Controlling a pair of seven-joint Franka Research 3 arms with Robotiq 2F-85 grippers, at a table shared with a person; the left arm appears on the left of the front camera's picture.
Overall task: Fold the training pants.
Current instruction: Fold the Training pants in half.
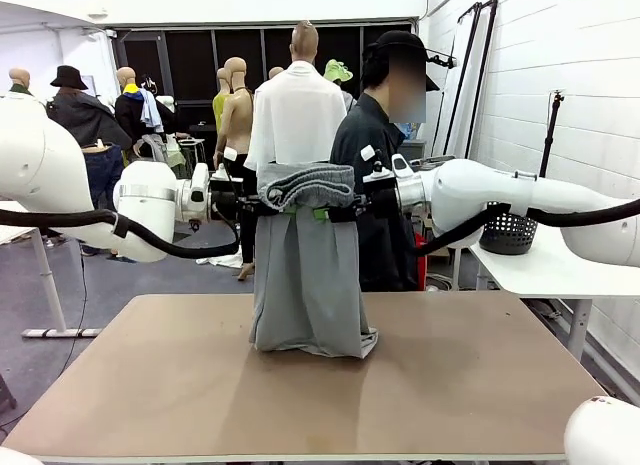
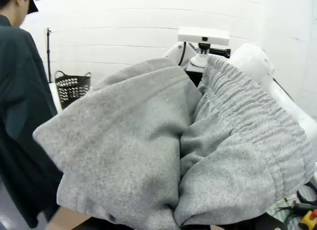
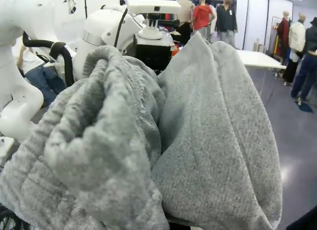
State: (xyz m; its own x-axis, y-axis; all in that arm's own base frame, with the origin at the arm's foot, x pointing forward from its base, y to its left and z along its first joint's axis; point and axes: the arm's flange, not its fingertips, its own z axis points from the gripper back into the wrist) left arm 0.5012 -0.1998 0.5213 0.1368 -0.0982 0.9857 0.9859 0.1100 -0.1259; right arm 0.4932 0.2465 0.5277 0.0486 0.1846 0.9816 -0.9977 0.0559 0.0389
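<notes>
The training pants (image 1: 307, 275) hang between the left gripper (image 1: 262, 207) and right gripper (image 1: 352, 207), each clamped on the bunched top, hem touching the brown surface (image 1: 480, 385). Bare surface lies all around; a person (image 1: 375, 165) stands just behind.

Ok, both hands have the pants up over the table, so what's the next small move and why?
Probably lower both hands together, drifting toward the robot, to lay the cloth flat. The training pants hang between the left hand and right hand, both shut on the cloth, with the bunched top draped over them and only the bottom edge crumpled on the table.
</notes>
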